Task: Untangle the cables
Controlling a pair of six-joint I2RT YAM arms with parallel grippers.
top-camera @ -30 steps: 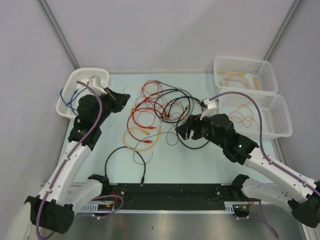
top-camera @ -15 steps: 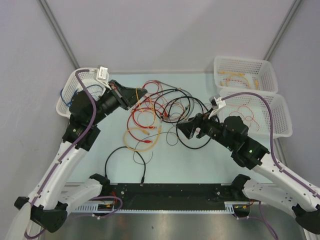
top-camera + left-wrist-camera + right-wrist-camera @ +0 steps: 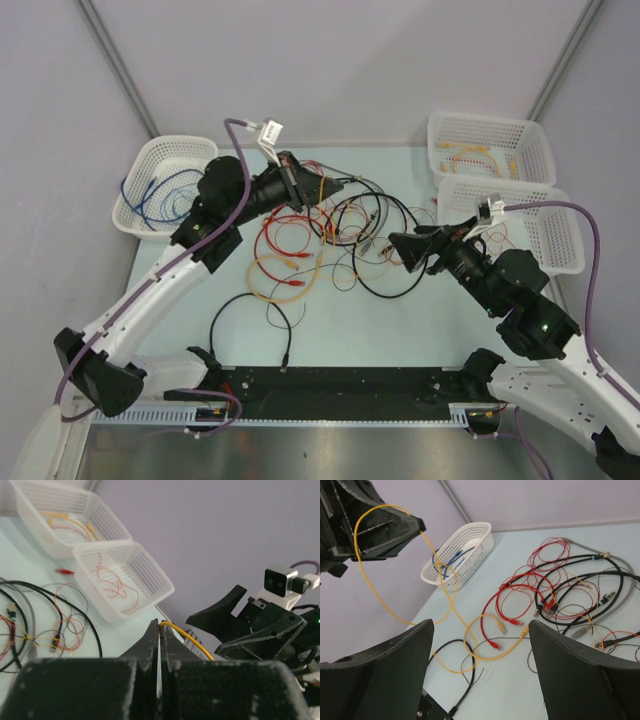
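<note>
The cables [image 3: 335,222] lie in a tangle of red, black and orange-yellow loops on the pale table. My left gripper [image 3: 312,187] is above the pile's far left part and is shut on a yellow cable [image 3: 186,638]. In the left wrist view the jaws [image 3: 160,626] pinch that cable at their tips. In the right wrist view the left gripper [image 3: 417,527] holds the yellow cable [image 3: 382,505] raised, and it hangs in loops down to the table. My right gripper [image 3: 398,245] is open and empty at the pile's right side, its fingers [image 3: 395,665] wide apart.
A white basket [image 3: 175,142] with a blue cable stands at the far left. Two white baskets stand at the far right: the far one [image 3: 490,122] holds a yellow cable, the nearer one [image 3: 565,225] holds a thin red one. A separate black cable [image 3: 250,300] loops near the front edge.
My left gripper has swung right from beside the left basket to above the pile. My right gripper has drawn back to the right and a little away from the pile.
</note>
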